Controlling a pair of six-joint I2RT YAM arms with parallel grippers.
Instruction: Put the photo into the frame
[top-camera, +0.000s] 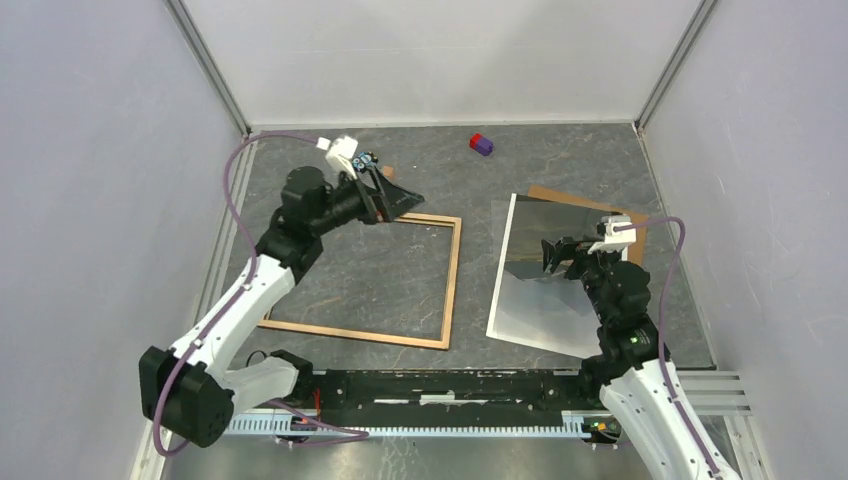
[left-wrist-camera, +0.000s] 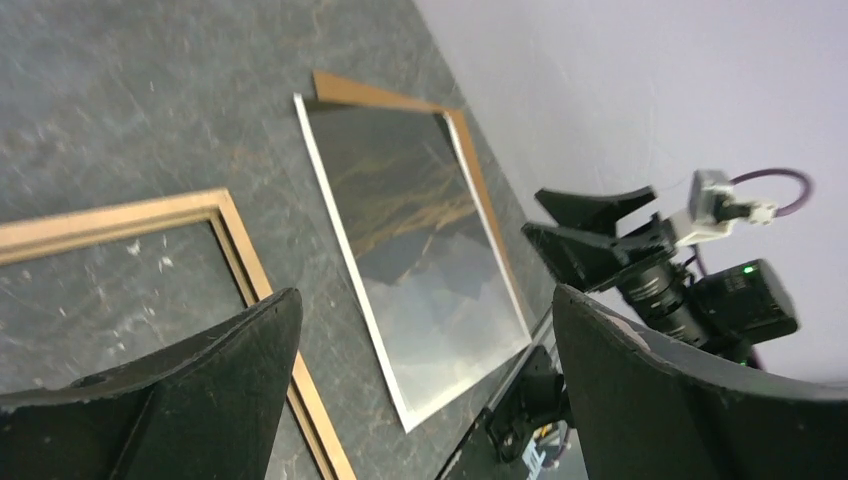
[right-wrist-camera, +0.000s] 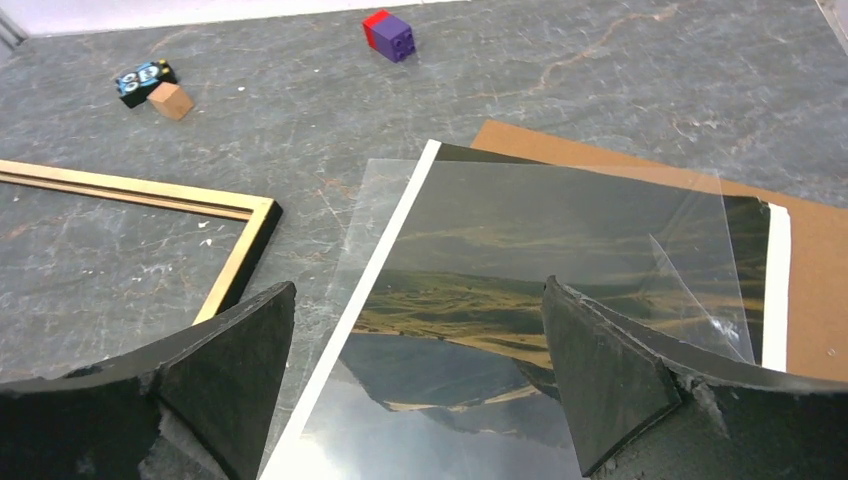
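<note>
The frame (top-camera: 452, 280), light wood side up, lies flat at left centre; it also shows in the left wrist view (left-wrist-camera: 245, 255) and the right wrist view (right-wrist-camera: 235, 245). The photo (top-camera: 545, 290), landscape side up with a white border, lies to its right on a brown backing board (top-camera: 560, 195); it shows in the left wrist view (left-wrist-camera: 420, 250) and the right wrist view (right-wrist-camera: 520, 260). A clear sheet (right-wrist-camera: 700, 215) lies over it. My left gripper (top-camera: 405, 203) is open and empty over the frame's far rail. My right gripper (top-camera: 558, 256) is open and empty above the photo.
A red and purple block (top-camera: 481, 144) lies at the back centre, also in the right wrist view (right-wrist-camera: 390, 35). A small wooden cube (right-wrist-camera: 171, 100) and a small blue-and-black object (right-wrist-camera: 143, 79) lie at the back left. White walls enclose the table.
</note>
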